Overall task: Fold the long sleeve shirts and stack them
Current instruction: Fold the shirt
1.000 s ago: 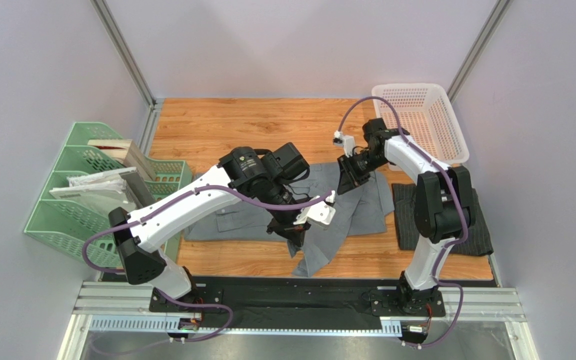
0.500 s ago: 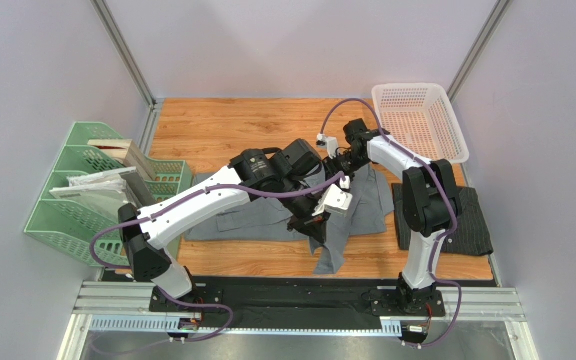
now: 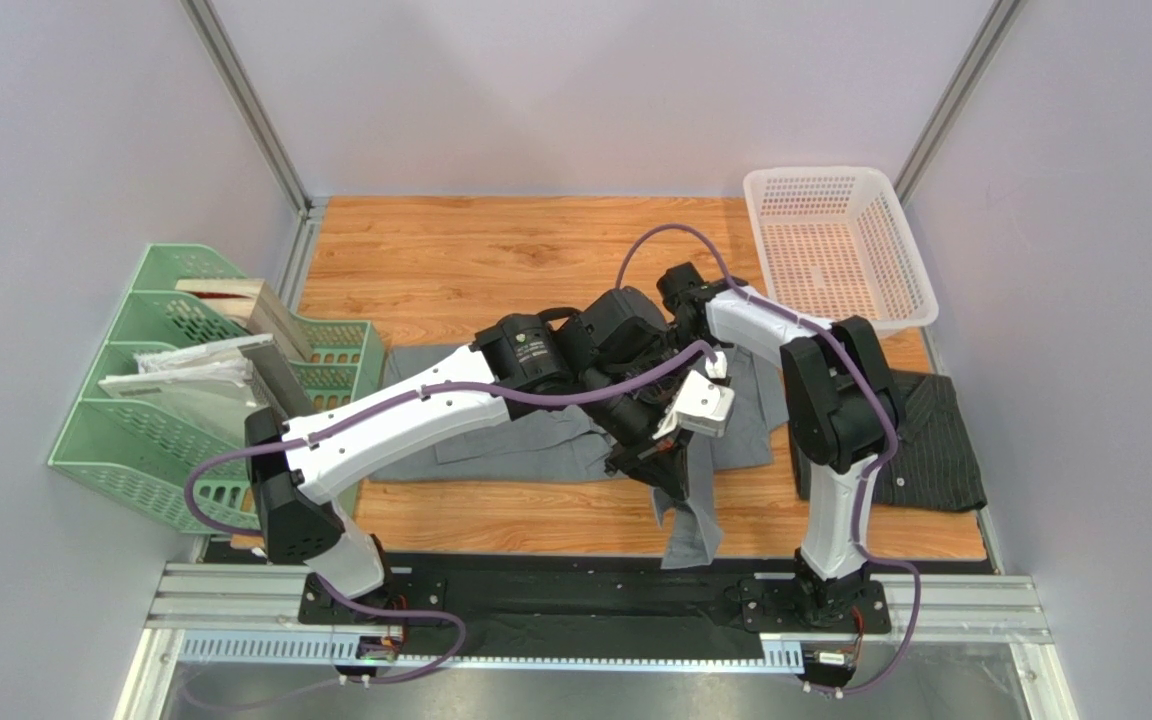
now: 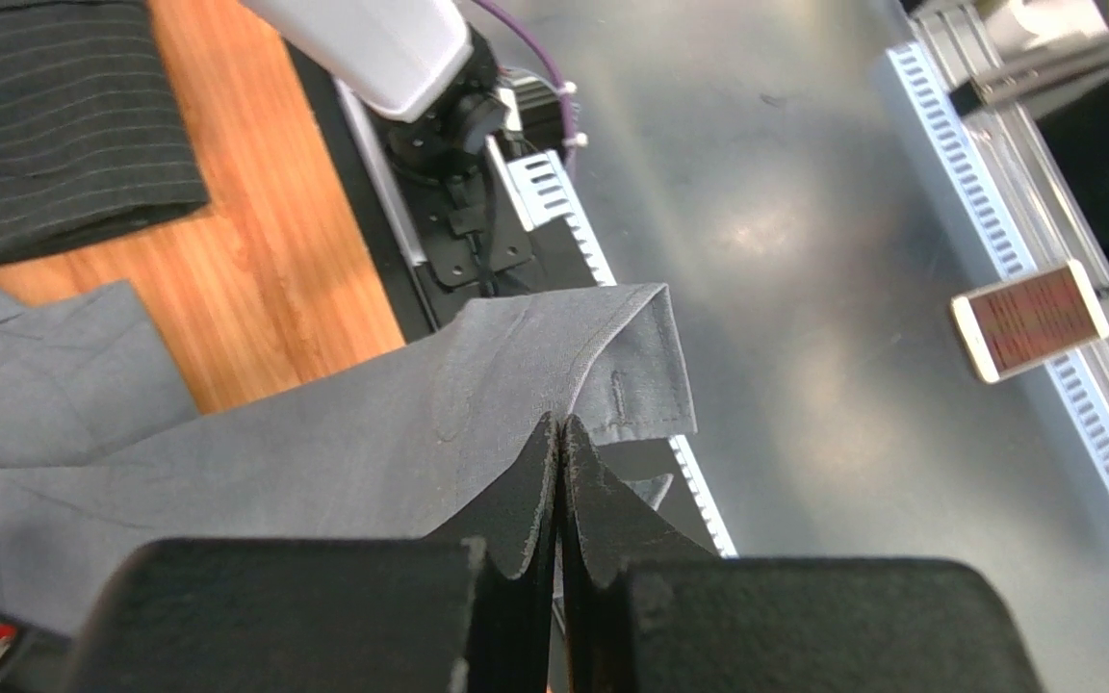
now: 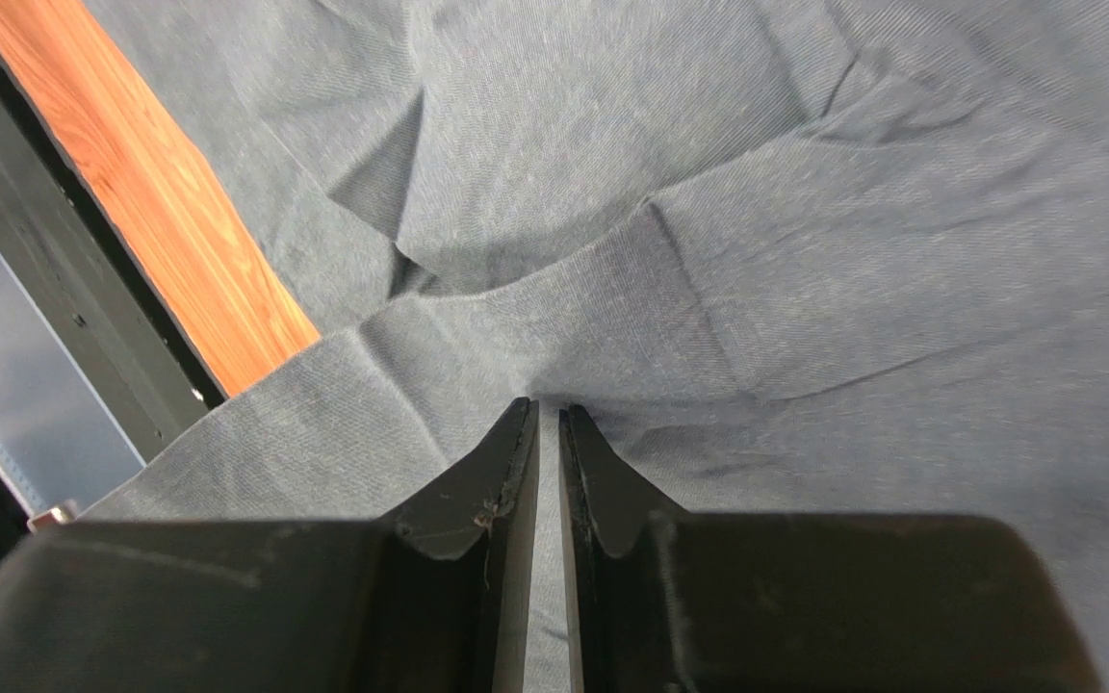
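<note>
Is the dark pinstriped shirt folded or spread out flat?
Folded: the pinstriped shirt lies as a compact rectangle at the right of the table, with no sleeves sticking out.

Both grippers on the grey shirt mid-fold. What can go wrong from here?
1. The left gripper pinches the grey shirt only near the cuff; a pull may slip it out.
2. The sleeve dangles by the near rail and may snag there.
3. In the top view the left wrist crowds the right gripper over the shirt; they may collide.
</note>
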`<state>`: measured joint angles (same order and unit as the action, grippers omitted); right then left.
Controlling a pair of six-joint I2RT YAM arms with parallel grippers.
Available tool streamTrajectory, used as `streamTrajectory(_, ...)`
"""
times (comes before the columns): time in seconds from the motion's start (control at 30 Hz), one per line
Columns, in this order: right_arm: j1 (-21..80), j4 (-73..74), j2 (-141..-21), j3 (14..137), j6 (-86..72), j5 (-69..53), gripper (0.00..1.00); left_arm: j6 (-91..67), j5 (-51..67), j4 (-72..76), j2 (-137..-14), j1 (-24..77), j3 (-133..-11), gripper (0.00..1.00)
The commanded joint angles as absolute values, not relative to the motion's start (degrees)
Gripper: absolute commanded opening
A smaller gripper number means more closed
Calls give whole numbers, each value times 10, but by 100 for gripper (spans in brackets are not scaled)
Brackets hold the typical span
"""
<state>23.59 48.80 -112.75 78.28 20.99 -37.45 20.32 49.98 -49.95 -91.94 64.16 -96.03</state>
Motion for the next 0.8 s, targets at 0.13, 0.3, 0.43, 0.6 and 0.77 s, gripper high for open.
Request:
streamTrajectory(0.13,232,517,-1136,783,232,-373,22,7,434,-318,-870,568,-868,0)
streamTrajectory(0.3,191,569,-1121,856,216,-419,42,-91,394,-247,-850,470,-802,0)
streamTrajectory(0.43,144,616,-1119,909,232,-418,50,-139,362,-231,-854,376,-764,0)
streamTrajectory(0.6,120,685,-1123,940,291,-410,55,-183,350,-200,-851,271,-691,0)
streamTrajectory(0.77,118,700,-1126,933,315,-390,56,-188,352,-170,-818,195,-615,0)
